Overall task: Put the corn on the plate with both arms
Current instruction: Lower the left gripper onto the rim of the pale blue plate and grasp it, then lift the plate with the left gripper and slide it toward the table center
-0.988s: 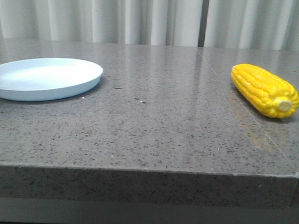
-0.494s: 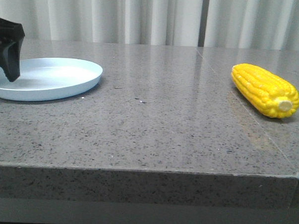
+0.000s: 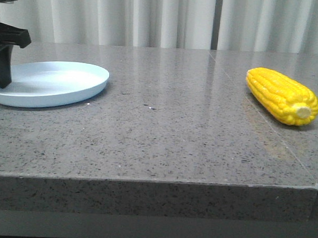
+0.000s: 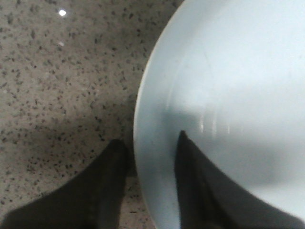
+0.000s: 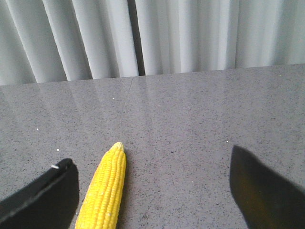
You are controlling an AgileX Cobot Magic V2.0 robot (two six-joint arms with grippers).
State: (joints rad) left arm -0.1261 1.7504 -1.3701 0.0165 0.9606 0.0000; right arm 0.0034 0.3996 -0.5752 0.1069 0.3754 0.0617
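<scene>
Left gripper shifted left, straddling plate rim, corn unmoved

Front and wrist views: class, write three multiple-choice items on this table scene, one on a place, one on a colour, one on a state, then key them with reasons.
1. Where does the corn lie?
A. on the plate
B. on the table, right side
C. in a gripper

2. What colour is the plate?
A. pale blue-white
B. red
C. black

3. How is the right gripper?
A. shut on the corn
B. shut, empty
C. open

Answers: B, the corn rests on the table far from the plate; A, its surface shows that; C, its fingers stand wide apart.
</scene>
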